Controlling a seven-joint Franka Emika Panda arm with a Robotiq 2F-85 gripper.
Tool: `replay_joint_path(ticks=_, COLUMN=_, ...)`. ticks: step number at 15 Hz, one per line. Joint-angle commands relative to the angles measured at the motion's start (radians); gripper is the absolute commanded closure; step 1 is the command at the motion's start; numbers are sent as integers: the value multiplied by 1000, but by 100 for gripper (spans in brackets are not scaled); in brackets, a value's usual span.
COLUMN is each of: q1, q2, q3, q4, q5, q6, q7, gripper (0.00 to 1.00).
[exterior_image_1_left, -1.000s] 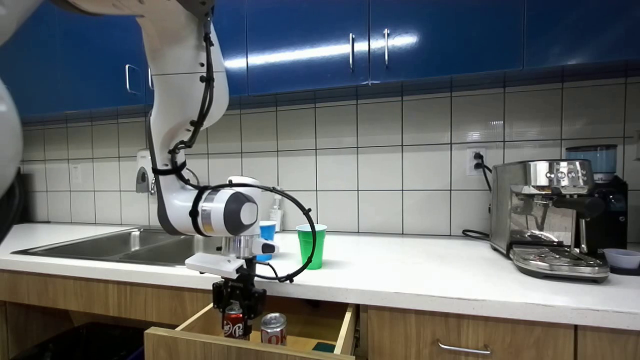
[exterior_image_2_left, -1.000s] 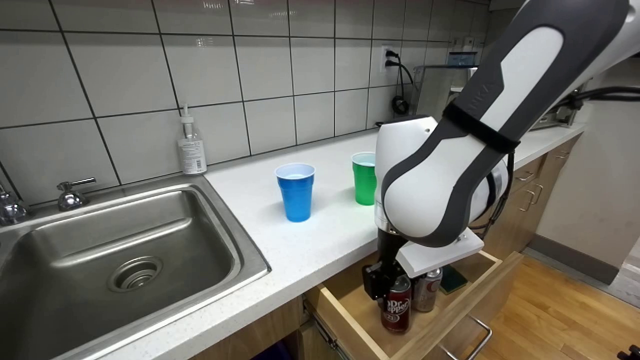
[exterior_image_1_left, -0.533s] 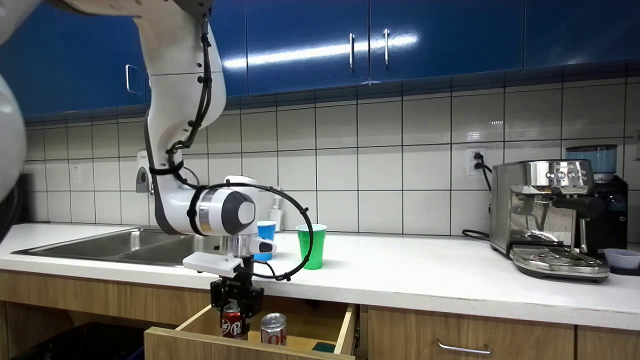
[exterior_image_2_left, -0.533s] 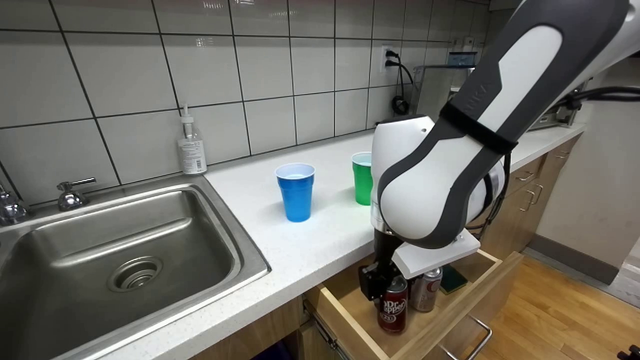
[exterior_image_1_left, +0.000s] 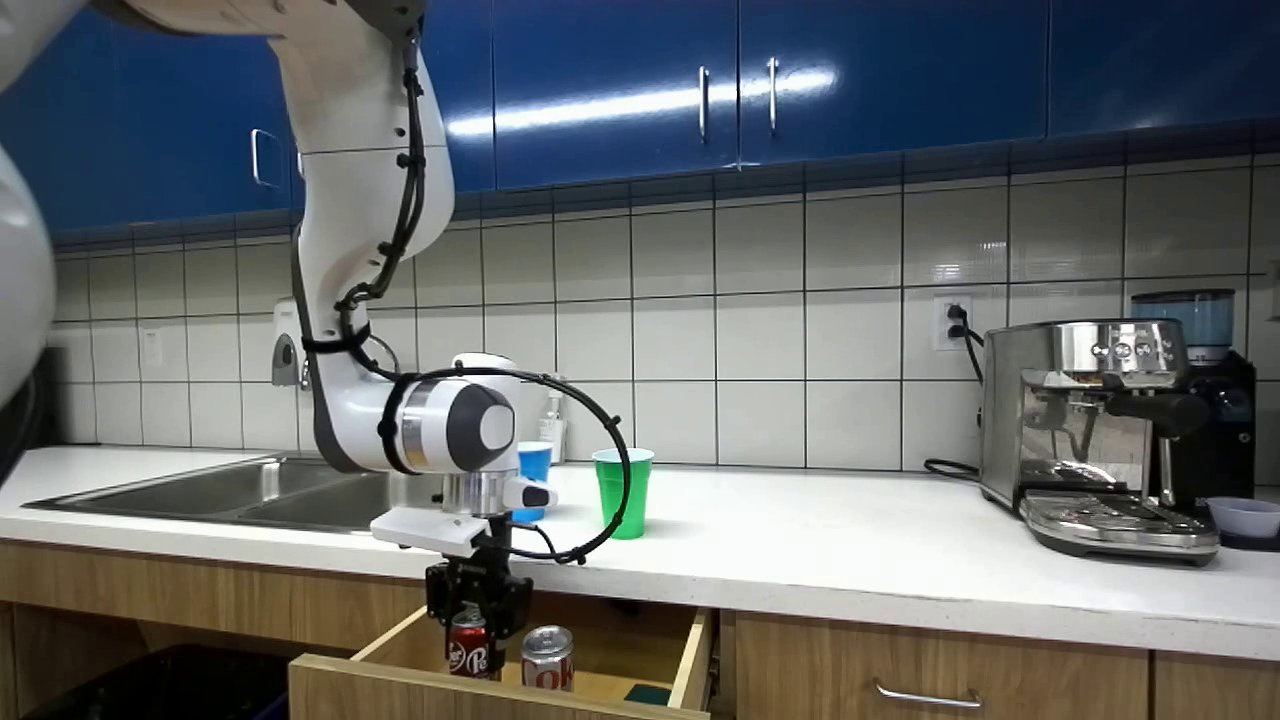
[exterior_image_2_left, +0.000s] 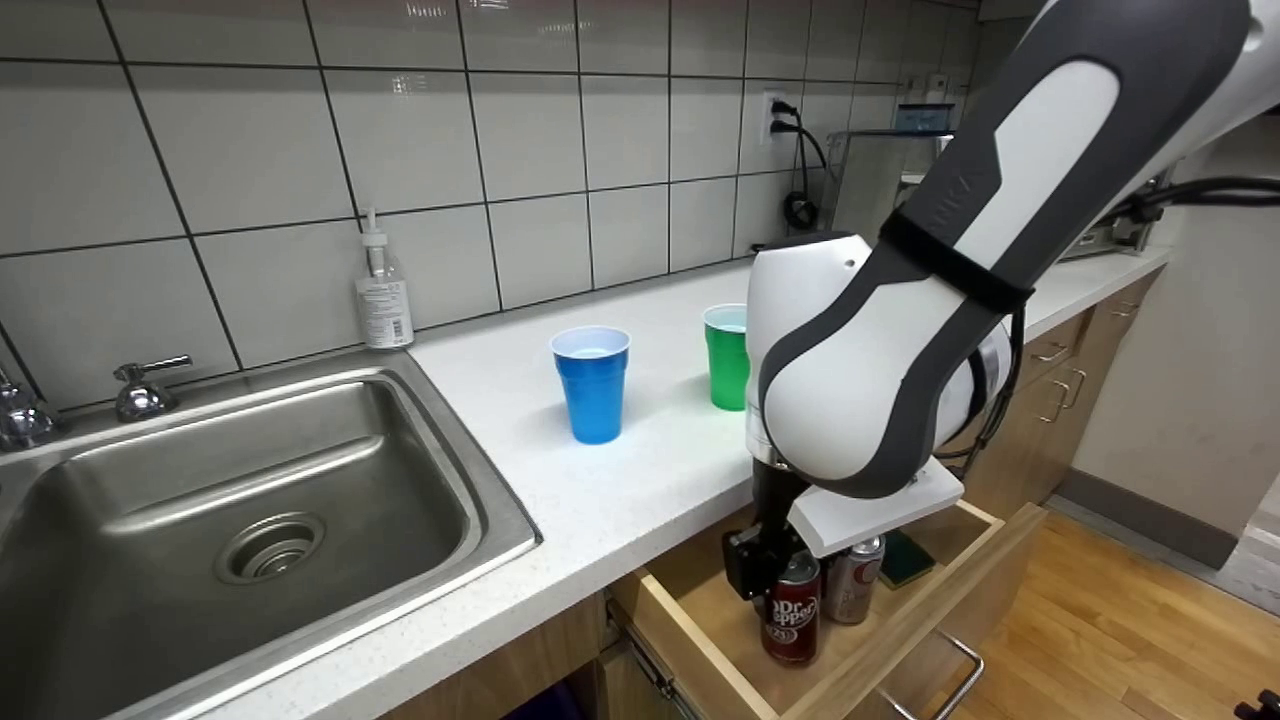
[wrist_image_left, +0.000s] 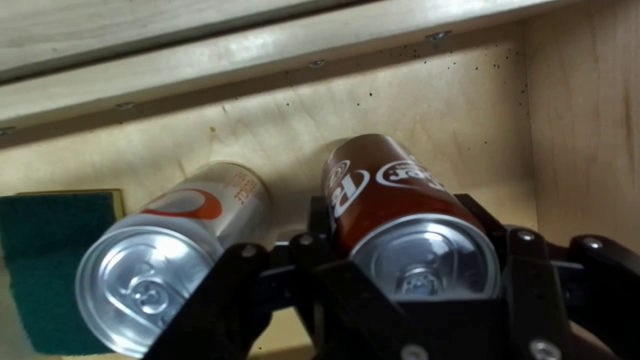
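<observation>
Pale tiles (exterior_image_1_left: 760, 335) line the kitchen wall beneath glossy blue cabinets (exterior_image_1_left: 600, 70), and a white countertop (exterior_image_1_left: 800, 520) runs from a steel double sink (exterior_image_2_left: 150, 600) to an espresso machine (exterior_image_1_left: 1090, 440). Below the counter's edge a wooden drawer (exterior_image_2_left: 930, 610) stands open, with the black Robotiq gripper (wrist_image_left: 398, 215) reaching down into it. Its fingers (wrist_image_left: 318, 217) are parted just by the width of the Dr Pepper can (exterior_image_2_left: 790, 625), one on each side, pinching it. That can is inside the drawer, roughly upright; whether its base touches the drawer floor (wrist_image_left: 440, 100) I cannot tell.

White lettering on the dark red can reads "Dr Pepper", with "23" under the name. Just beside it stands a silver soda can (wrist_image_left: 200, 215); "RECYCLE" can be made out in small reddish print near its base, while its larger red lettering shows only in part. Next to that lies a green scouring sponge (wrist_image_left: 55, 265).

"NKA" is legible on the dark shell of the robot arm (exterior_image_2_left: 930, 330). On the counter are a blue plastic cup (exterior_image_2_left: 592, 395) and a green plastic cup (exterior_image_2_left: 725, 360); a pump bottle (exterior_image_2_left: 384, 305) behind the sink carries print too small to read.
</observation>
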Motion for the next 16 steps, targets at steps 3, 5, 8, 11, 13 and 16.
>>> replay_joint_path(ticks=3, q1=17, q2=8, q3=-17, q4=12, q5=-16, q6=-6, q7=25, gripper=61)
replay_joint_path(ticks=5, q1=14, q2=7, q3=-13, q4=11, q5=-12, q6=-9, q7=20, gripper=61)
replay_joint_path(ticks=8, q1=9, q2=-2, q3=-6, q4=7, q5=-9, q6=-18, q7=9, gripper=9)
replay_joint_path(ticks=11, q1=-13, q2=-41, q3=25, q4=4, q5=5, q6=-72, q7=-40, gripper=0)
replay_joint_path(ticks=13, q1=-11, q2=-80, q3=35, q4=-3, q5=-3, q6=-106, q7=-63, gripper=0)
replay_joint_path(ticks=16, q1=-20, q2=-132, q3=57, q4=-4, q5=8, q6=-155, q7=-101, gripper=0)
